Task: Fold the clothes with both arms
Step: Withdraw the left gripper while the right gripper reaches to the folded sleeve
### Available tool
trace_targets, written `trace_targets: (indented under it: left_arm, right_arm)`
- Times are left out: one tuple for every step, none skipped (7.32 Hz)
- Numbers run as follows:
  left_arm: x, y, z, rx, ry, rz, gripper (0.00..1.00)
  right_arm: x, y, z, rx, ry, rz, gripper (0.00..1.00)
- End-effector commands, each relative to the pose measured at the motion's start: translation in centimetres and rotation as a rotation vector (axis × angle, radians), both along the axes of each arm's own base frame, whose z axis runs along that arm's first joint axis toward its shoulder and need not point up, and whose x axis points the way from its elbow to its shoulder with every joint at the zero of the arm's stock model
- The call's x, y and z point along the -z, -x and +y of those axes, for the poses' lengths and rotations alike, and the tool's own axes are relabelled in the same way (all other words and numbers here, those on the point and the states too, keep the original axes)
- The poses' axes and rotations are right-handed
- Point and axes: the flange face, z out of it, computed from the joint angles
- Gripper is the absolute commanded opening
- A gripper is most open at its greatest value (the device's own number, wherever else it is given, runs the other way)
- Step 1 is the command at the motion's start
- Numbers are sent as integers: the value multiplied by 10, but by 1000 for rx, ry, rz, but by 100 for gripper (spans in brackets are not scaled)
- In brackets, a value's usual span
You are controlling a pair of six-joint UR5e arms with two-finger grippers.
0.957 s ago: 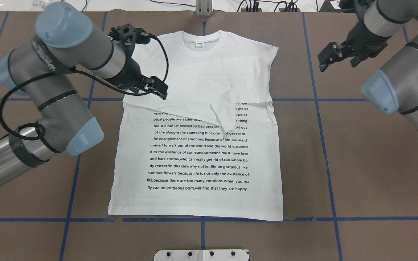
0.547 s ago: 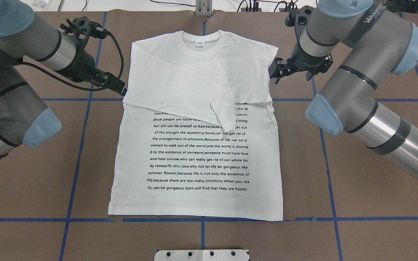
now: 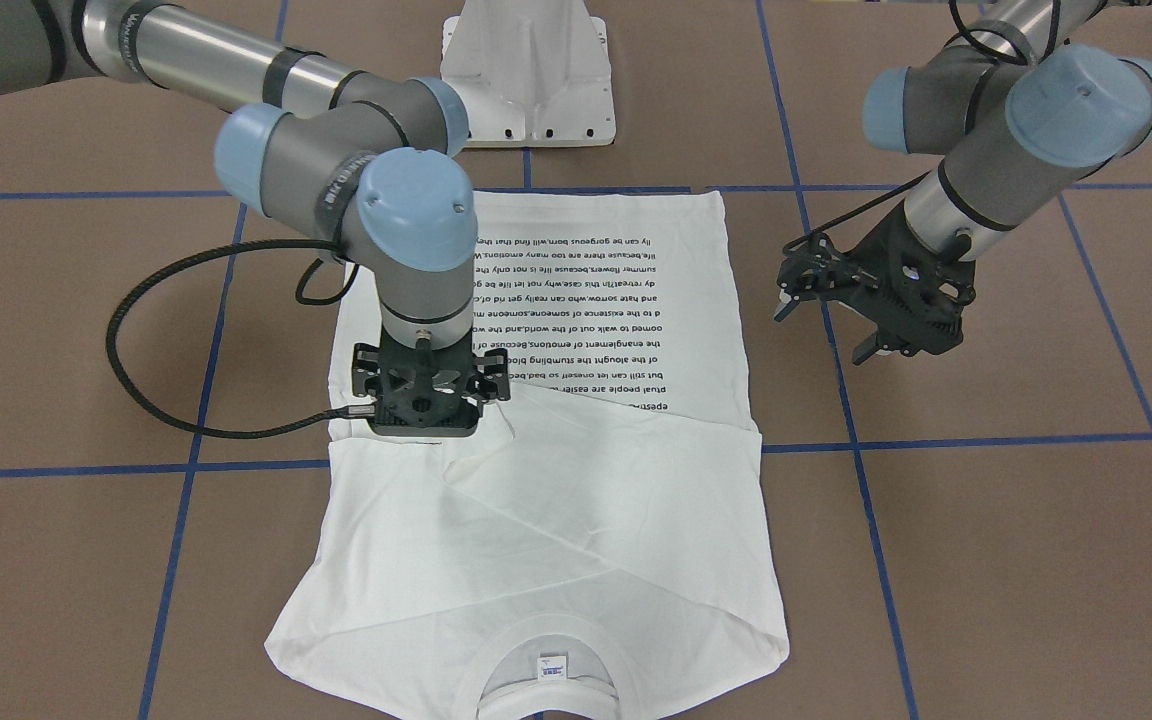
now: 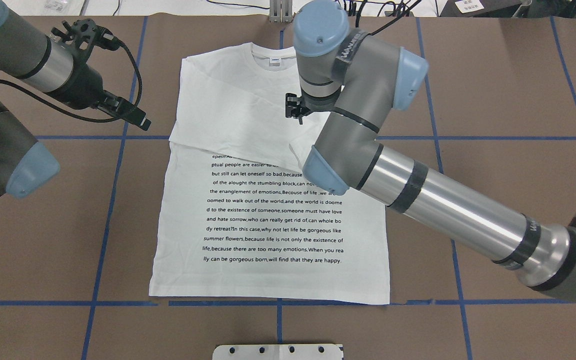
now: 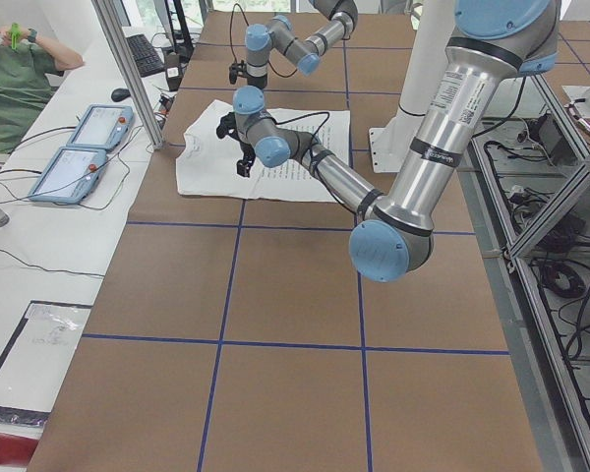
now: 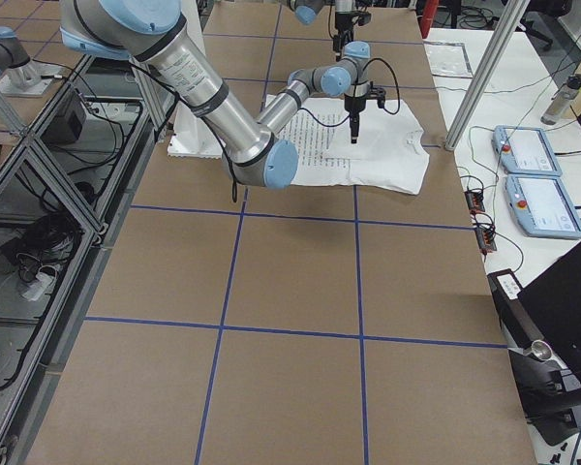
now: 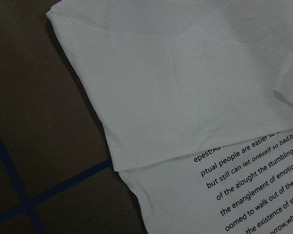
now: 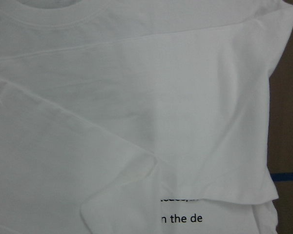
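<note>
The white T-shirt (image 4: 268,220) lies flat on the brown table, collar (image 4: 277,52) at the far side and both sleeves folded across the chest above the black text block (image 4: 275,215). My right gripper (image 4: 294,109) points straight down over the chest near the folded sleeves; in the front-facing view (image 3: 424,410) its jaws look open and hold nothing. My left gripper (image 4: 138,119) hangs open and empty just off the shirt's left edge, and it also shows in the front-facing view (image 3: 821,330). The wrist views show only the shirt (image 7: 185,97) (image 8: 136,97) and the taped table.
The white pedestal base (image 3: 528,70) stands at the near table edge. Blue tape lines (image 4: 113,165) grid the table. An operator (image 5: 20,79) and two tablets (image 5: 79,147) are past the far edge in the exterior left view.
My right arm has swung in from the table's right side to over the shirt's chest. My left gripper has drawn back leftward, off the shirt. The shirt has not moved.
</note>
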Motion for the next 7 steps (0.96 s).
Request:
trace_targets:
  left_arm:
    - [-1,0,0,-1,1,-1,100]
    - [-1,0,0,0,2,-1,100]
    - [-1,0,0,1,5,-1,100]
    - [-1,0,0,1,5,-1,100]
    - [-1,0,0,2,4,-2,100]
    - [-1,0,0,3,6,-1,100]
    - [-1,0,0,3,6,-1,100]
  right_arm:
    - [-15,67,4,-50,-29,0,94]
    - [-16,78,4,-65,-49,16,92]
    - [-17,79,4,-63,-50,19,89]
    - [-19,89,14,-52,-55,25,89]
    - [-23,92,17,-48,-55,32,86]
    - [-24,98,21,-52,-69,43,78]
    - [-22,99,22,-51,-71,42,70]
